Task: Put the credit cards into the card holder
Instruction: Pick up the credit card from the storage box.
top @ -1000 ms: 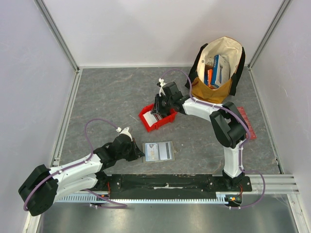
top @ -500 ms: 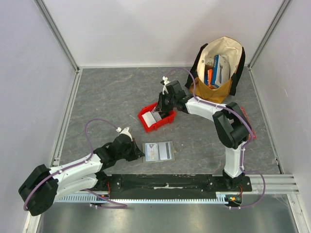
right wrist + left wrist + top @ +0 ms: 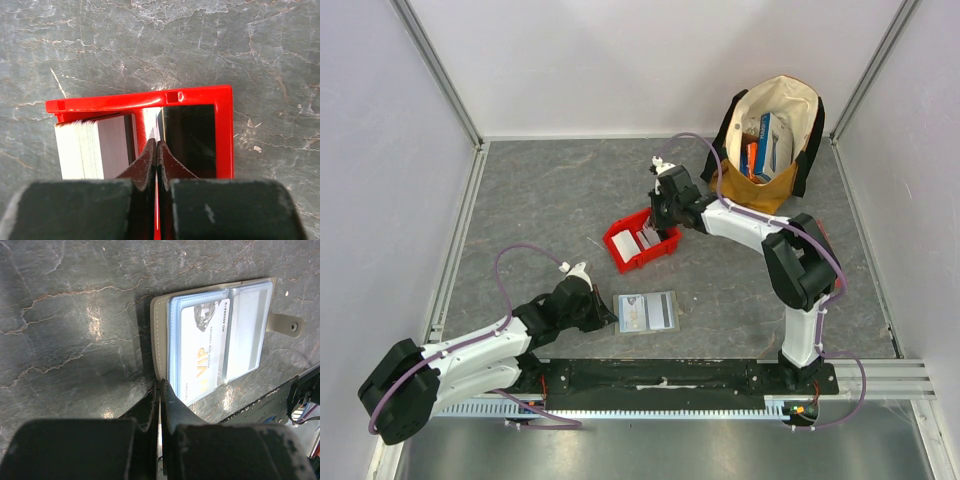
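Here, right gripper (image 3: pixel 156 142), jaws pressed together, over red bin (image 3: pixel 225 130) beside credit cards (image 3: pixel 95 147) stack; left gripper (image 3: pixel 160 385), jaws together, at open card holder (image 3: pixel 160 340) edge. Risk: thin card slips out, or none caught

A grey, stone-patterned table (image 3: pixel 540 200) fills an enclosure of plain white walls (image 3: pixel 620 60), with an aluminium rail (image 3: pixel 457 235) along its 9 o'clock edge. Near the middle, just toward 11 o'clock, sits a small red plastic bin (image 3: pixel 617 252), turned at an angle. At 1 o'clock, in the far corner, an open cream tote bag (image 3: pixel 802 105) with a tan front and black straps holds upright boxes (image 3: pixel 767 140), blue and orange. At 3 o'clock lies a red ribbed box (image 3: pixel 823 245), partly hidden.
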Controlling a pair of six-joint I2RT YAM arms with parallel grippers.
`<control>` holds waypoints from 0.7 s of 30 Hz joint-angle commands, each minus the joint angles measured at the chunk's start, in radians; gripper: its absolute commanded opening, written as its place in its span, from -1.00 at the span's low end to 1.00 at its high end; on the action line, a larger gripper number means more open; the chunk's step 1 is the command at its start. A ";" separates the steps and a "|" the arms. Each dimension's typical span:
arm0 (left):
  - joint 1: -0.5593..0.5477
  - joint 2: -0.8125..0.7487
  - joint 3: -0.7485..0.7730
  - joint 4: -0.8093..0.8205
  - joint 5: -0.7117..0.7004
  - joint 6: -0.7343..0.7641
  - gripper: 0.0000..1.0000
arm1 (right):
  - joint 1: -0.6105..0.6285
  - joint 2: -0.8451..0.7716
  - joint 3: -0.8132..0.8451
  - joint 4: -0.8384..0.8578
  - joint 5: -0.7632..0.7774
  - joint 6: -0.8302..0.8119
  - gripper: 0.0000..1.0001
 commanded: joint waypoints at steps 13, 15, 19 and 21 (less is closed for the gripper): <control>0.007 -0.011 -0.002 0.010 -0.010 0.004 -0.97 | 0.096 0.050 0.054 -0.089 0.168 -0.099 -0.81; 0.007 -0.008 0.000 0.012 -0.008 0.004 -0.96 | 0.098 0.053 0.049 -0.094 0.161 -0.099 -0.77; 0.007 -0.002 0.001 0.015 -0.005 0.005 -0.96 | 0.099 0.051 0.040 -0.099 0.145 -0.099 -0.68; 0.007 -0.004 0.001 0.015 -0.004 0.004 -0.96 | 0.099 0.047 0.037 -0.100 0.152 -0.101 -0.61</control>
